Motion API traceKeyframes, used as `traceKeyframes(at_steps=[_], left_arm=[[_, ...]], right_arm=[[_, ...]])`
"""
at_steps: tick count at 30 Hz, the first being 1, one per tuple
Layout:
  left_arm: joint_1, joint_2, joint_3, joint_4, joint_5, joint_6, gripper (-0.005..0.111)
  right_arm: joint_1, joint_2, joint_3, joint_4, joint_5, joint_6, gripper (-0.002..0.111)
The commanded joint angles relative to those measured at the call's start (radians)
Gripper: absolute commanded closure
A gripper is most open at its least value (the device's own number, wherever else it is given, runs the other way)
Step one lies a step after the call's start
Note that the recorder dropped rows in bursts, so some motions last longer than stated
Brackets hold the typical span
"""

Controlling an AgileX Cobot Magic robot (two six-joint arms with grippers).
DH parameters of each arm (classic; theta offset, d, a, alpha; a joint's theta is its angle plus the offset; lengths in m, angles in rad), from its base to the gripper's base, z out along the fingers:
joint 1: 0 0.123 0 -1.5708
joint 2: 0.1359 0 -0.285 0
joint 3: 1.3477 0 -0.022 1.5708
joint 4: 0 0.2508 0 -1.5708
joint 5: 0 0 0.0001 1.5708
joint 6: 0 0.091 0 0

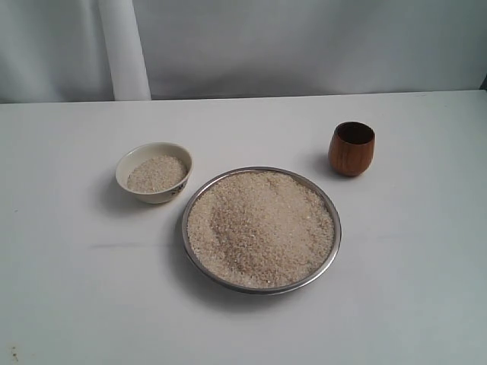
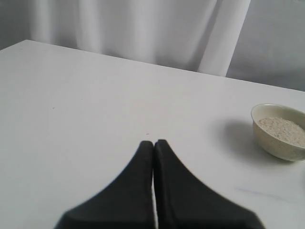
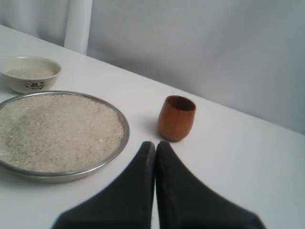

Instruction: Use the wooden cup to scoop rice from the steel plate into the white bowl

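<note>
- Desk (image 1: 76, 304): white, carries everything; no arm anywhere in the exterior view.
- Steel plate (image 1: 262, 290): middle of the desk, towards the near side, filled rim to rim with rice (image 1: 259, 228). Loose dry grains, likely to pour freely and to spill over any tipped edge.
- White bowl (image 1: 161, 195): just beside the plate's far-left rim, partly filled with rice. Ceramic, so probably brittle if knocked.
- Wooden cup (image 1: 351, 152): upright, dark inside, far right of the plate and clear of it. Likely light, stiff and smooth, with a rounded wall that could slip out of a pinch. Probably best taken at the rim, one jaw inside and one outside, or else across the widest part of the belly.
- Right jaws: pressed together, holding nothing, on the near side of the cup. Right wrist view alone shows the bowl's dark pattern (image 3: 35, 86) side-on.
- Left jaws: together too, empty, over bare desk. Left wrist view shows only the bowl, neither plate nor cup.
</note>
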Motion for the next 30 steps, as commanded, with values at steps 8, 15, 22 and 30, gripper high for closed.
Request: traceKeyframes(at_steps=[8, 15, 22, 30], left_arm=[[-0.001, 0.008, 0.001, -0.004, -0.006, -0.002, 0.107], [-0.001, 0.008, 0.001, -0.004, -0.006, -0.002, 0.107], [-0.001, 0.008, 0.001, -0.004, -0.006, -0.002, 0.107], [-0.001, 0.008, 0.001, -0.004, -0.006, -0.002, 0.107]], right_arm=[[-0.006, 0.363, -0.265, -0.076, -0.066, 0.004, 0.108], [-0.004, 0.631, -0.269, -0.225, -0.534, 0.435, 0.108], [-0.004, 1.032, -0.269, -0.402, -0.897, 0.497, 0.108], [-0.004, 1.392, -0.269, -0.304, -1.277, 0.439, 0.108]])
